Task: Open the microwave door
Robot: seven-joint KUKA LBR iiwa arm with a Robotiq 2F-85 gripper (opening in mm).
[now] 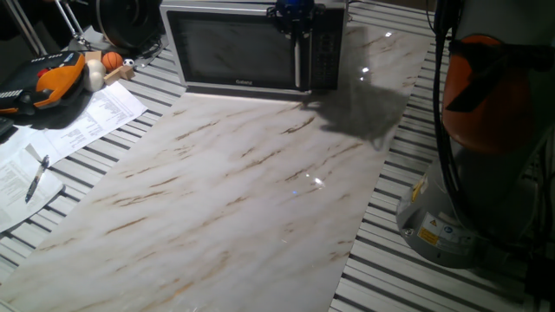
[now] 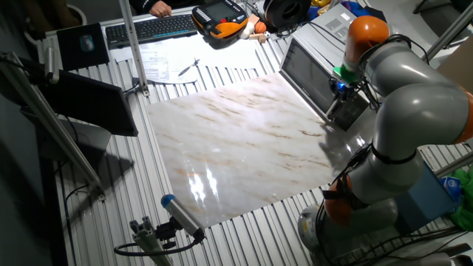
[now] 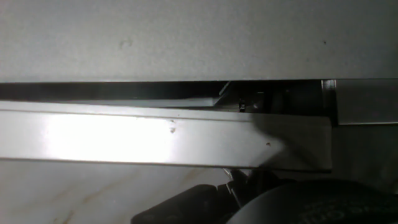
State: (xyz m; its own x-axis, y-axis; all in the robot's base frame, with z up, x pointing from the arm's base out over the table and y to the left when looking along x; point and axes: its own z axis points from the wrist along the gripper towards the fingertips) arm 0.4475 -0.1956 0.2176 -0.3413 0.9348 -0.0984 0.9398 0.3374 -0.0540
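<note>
Gripper [image 1: 293,26] at top of vertical bar handle [image 1: 303,65], right edge of microwave door [image 1: 238,49]; jaw state can't tell. Handle axis upright; door slightly ajar.

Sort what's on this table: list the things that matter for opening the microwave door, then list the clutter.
For the job:
- the microwave
- the microwave door, with its handle
- the gripper, up at the handle

Just lying about:
- orange-and-black handheld controller
- small orange ball
- papers
- pen
- keyboard
</note>
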